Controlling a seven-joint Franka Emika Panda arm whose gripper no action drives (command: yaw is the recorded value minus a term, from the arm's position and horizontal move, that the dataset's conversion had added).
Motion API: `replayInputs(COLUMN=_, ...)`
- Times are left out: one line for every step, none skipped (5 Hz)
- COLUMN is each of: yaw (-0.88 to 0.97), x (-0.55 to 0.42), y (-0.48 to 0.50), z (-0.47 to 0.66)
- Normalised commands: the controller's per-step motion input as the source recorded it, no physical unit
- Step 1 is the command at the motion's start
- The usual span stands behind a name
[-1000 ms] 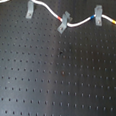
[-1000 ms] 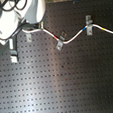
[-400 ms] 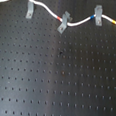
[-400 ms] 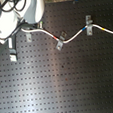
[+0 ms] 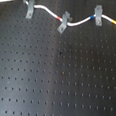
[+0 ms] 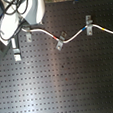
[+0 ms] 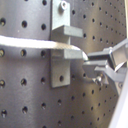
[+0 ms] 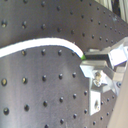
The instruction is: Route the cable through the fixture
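The white cable runs along the back of the black pegboard with red, blue and yellow bands. In both exterior views it crosses the forked top of the fixture, a slim upright grey clip, also seen in the second exterior view. In the first wrist view the cable lies in the fixture's slot and ends at my gripper. The gripper is shut on the cable just past the clip. The arm hides the gripper in the second exterior view.
A tilted grey clip and a broader, taller grey clip also carry the cable further along. A grey upright piece stands below the arm. The pegboard stretches toward the front.
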Motion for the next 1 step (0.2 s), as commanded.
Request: replayInputs(yaw=-0.09, x=-0.013, y=0.134, z=0.06)
